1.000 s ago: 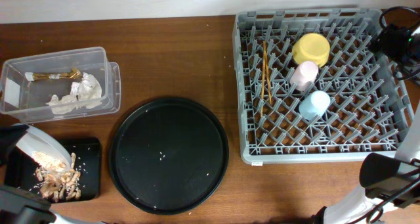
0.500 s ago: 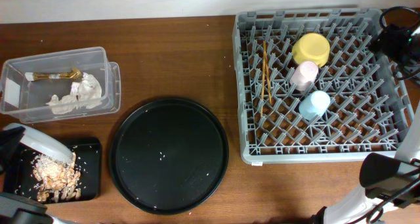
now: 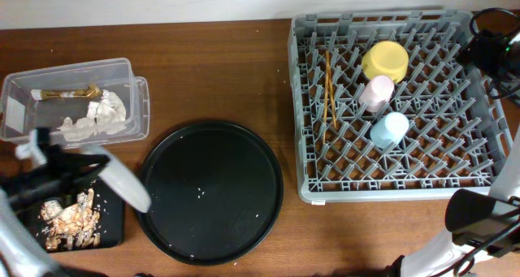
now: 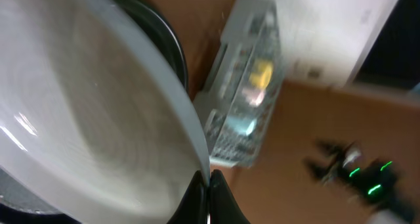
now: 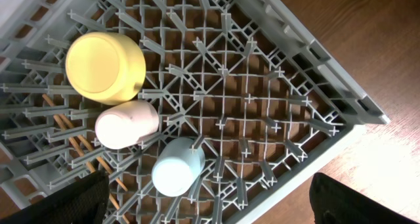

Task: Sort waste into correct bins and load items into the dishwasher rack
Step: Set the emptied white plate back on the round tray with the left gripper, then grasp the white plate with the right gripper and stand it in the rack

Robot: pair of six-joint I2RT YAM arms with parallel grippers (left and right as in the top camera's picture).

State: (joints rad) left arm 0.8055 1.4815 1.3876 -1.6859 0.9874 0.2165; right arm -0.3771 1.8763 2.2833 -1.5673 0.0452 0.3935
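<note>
My left gripper (image 3: 91, 158) is shut on the rim of the round white-grey plate (image 3: 122, 182) and holds it tilted on edge between the shallow black tray (image 3: 110, 220) and the round black tray. In the left wrist view the plate (image 4: 85, 119) fills the left side, pinched between the fingers (image 4: 209, 196). Food scraps (image 3: 69, 218) lie in the shallow black tray. The clear tub (image 3: 134, 106) holds white napkins (image 3: 93, 119) and a brown wrapper (image 3: 65, 93). The dishwasher rack (image 3: 455, 159) holds the yellow bowl (image 3: 385, 60), pink cup (image 3: 377, 92), light-blue cup (image 3: 389, 129) and chopsticks (image 3: 329, 90). My right gripper (image 5: 210, 204) is open above the rack (image 5: 315, 60).
The large round black tray (image 3: 209, 192) lies in the middle with a few white grains on it. The right arm (image 3: 491, 45) sits over the rack's far right corner. Bare wooden table lies between the tub and the rack.
The plate was tipped over the shallow black tray with scraps sliding off. My left gripper has swung it right and up, on edge, and the scraps lie in the tray. The right arm is still.
</note>
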